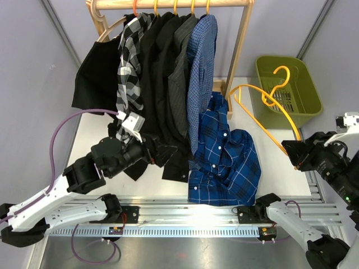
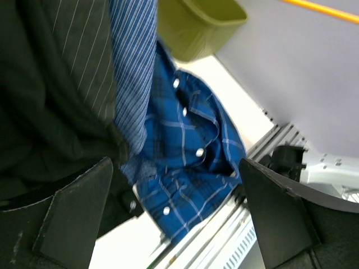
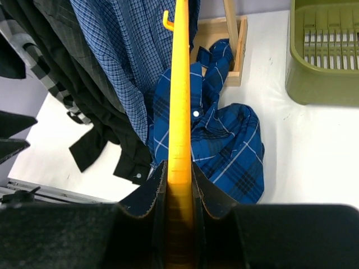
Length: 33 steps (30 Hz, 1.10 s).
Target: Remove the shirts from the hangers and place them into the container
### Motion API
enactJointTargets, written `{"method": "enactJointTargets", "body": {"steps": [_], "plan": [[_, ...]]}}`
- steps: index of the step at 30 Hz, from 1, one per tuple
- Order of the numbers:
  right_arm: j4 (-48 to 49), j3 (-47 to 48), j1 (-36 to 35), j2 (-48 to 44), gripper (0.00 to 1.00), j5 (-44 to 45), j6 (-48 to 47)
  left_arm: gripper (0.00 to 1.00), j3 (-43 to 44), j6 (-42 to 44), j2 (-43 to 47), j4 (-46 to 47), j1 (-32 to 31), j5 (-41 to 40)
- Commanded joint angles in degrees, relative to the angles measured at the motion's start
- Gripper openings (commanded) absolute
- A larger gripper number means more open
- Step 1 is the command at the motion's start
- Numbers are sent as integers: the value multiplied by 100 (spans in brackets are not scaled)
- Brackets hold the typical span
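Though outside the container point(image 1: 307, 89), plaid shirt point(image 1: 224, 162) on table point(image 1: 275, 174) beside rack point(image 1: 242, 39).

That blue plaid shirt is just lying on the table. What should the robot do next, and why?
Probably lower the open left gripper onto the dark blue plaid shirt: it lies on the table, not in the green basket, while the right gripper is shut on the bare orange hanger.

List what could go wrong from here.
1. The right gripper clamps the empty hanger with its hook near the container; swinging it could snag there.
2. The blue plaid shirt lies crumpled on the table, reaching the near rail; a grab may drag it off.
3. The open left gripper sits beside the hanging shirts and might catch one.
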State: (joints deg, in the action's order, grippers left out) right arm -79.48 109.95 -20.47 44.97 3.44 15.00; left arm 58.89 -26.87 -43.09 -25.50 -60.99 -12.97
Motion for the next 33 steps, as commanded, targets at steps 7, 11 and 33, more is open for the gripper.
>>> {"method": "enactJointTargets", "body": {"steps": [7,11,33], "plan": [[1285,-168,69,969,0,-116,-164,99,-615,-512,723,-324,-44,-144],[1716,140,61,1618,0,-2,-331,99,-756,-600,942,-377,-44,-144],[2492,2898,-520,4519,0,1343,-1404,99,-1240,-811,1224,-421,-80,-135]]}}
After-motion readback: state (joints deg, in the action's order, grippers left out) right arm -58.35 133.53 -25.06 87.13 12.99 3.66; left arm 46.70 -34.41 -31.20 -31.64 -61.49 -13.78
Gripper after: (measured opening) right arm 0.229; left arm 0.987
